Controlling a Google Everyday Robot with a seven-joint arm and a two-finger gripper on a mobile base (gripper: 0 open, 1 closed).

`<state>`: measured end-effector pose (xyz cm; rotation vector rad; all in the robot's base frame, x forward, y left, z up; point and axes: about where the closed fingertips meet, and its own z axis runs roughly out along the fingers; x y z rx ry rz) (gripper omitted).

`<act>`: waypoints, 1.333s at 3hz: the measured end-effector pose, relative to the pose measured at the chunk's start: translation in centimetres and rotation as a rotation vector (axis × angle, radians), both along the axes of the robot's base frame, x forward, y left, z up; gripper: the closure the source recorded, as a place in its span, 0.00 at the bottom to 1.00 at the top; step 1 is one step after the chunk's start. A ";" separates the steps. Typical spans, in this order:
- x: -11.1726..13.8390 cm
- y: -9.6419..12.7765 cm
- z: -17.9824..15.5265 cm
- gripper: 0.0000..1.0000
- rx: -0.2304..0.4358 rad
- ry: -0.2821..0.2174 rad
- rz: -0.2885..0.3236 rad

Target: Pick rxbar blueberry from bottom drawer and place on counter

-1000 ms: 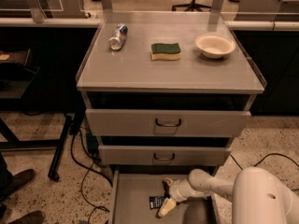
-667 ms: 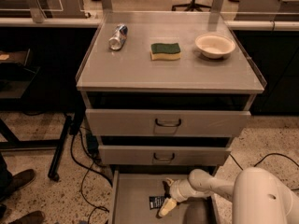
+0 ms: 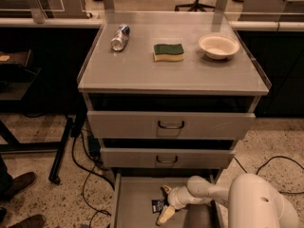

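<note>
I am holding my tool (image 3: 166, 203) low inside the bottom drawer (image 3: 134, 201), fingers spread (released, gripping nothing), with the dark rxbar blueberry (image 3: 157, 206) lying just beside them.

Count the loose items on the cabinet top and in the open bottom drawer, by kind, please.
Can: 1, on the counter.
Sponge: 1, on the counter.
Bowl: 1, on the counter.
Snack bar: 1, the rxbar blueberry in the bottom drawer, with the end effector open right next to it.
Total: 4.
</note>
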<state>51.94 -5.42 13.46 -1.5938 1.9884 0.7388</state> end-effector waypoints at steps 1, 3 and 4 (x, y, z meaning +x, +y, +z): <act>-0.2 0.2 -1.4 0.00 0.008 0.012 0.002; -0.6 -0.2 -4.1 0.00 0.027 0.091 -0.013; -0.6 -0.2 -4.0 0.00 0.027 0.091 -0.013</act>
